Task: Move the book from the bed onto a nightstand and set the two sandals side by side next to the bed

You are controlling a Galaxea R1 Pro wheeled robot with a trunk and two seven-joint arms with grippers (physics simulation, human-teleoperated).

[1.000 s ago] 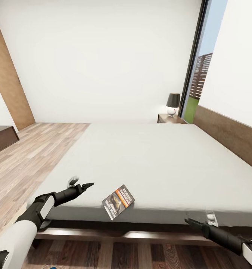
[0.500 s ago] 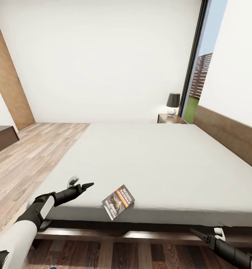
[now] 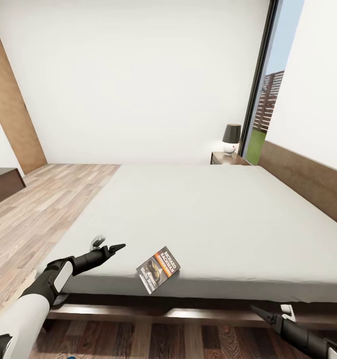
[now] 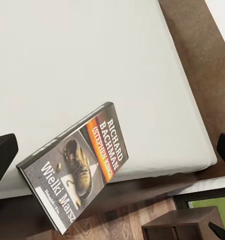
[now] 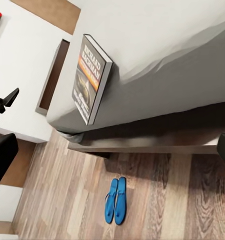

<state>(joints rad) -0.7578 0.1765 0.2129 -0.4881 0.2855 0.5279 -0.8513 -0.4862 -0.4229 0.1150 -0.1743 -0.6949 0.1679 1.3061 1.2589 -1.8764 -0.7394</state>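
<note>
The right gripper (image 3: 274, 315) has edged down, jaws apart; the book (image 3: 158, 269) overhangs the bed (image 3: 203, 214) edge between it and the spread-jawed left gripper (image 3: 107, 245).

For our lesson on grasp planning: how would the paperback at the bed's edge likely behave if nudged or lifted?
The book overhangs the edge of the bed, so a nudge outward would probably tip it to the floor. It looks thin, likely light with some flex. Its glossy-looking cover may be slippery.
</note>
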